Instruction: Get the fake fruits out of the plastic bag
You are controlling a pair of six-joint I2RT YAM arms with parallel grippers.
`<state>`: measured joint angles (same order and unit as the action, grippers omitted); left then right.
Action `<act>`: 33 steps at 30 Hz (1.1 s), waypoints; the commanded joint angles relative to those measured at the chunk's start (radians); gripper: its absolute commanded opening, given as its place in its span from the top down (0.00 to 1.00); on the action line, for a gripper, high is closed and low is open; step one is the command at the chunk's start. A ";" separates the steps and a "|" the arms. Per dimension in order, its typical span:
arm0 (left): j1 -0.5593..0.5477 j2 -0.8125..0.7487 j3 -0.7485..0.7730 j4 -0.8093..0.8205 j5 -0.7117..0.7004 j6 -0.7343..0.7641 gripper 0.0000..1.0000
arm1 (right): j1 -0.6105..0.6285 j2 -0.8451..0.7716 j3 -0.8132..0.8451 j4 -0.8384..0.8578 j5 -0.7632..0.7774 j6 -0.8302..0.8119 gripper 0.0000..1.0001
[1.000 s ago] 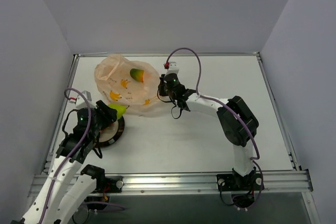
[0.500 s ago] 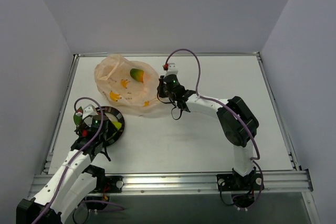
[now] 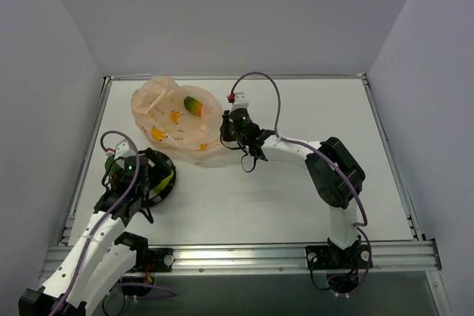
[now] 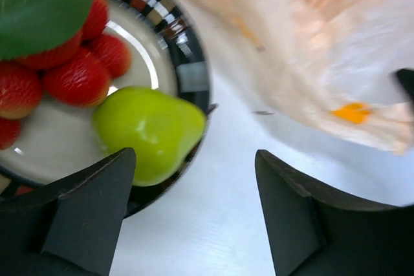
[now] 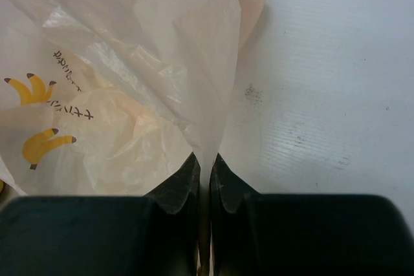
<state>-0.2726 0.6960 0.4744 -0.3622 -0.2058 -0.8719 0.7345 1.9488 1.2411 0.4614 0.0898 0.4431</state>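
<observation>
Eight o'clock: we've plated the glossy yellow-green pear (image 4: 149, 130) and red plastic strawberries (image 4: 77, 75); orange-green mango (image 3: 192, 104) left in the translucent peach bag (image 3: 178, 120), pinched by right jaws; left jaws spread

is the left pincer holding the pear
No, the pear rests on the plate while the left pincer stands open.

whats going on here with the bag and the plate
Two robot arms are emptying fake fruit from a bag onto a plate. The right end effector is shut on a fold of the bag, holding it in place on the table. The left end effector hangs open over the plate, where a green pear lies next to some strawberries. An orange-green fruit is in the bag, not yet taken out.
</observation>
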 commanded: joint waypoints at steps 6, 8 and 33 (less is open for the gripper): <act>-0.007 0.014 0.231 -0.017 0.106 0.016 0.35 | 0.003 -0.086 -0.031 0.025 0.016 -0.014 0.96; -0.019 0.100 0.268 0.050 0.114 0.010 0.35 | 0.003 -0.091 -0.043 0.026 0.013 -0.006 0.96; -0.002 1.241 0.886 0.529 0.042 -0.190 0.36 | 0.002 -0.103 -0.017 0.036 -0.051 -0.006 0.96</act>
<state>-0.2855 1.9259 1.2873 0.1322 -0.1356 -1.0229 0.7345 1.8996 1.1858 0.4828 0.0528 0.4454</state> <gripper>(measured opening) 0.630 0.038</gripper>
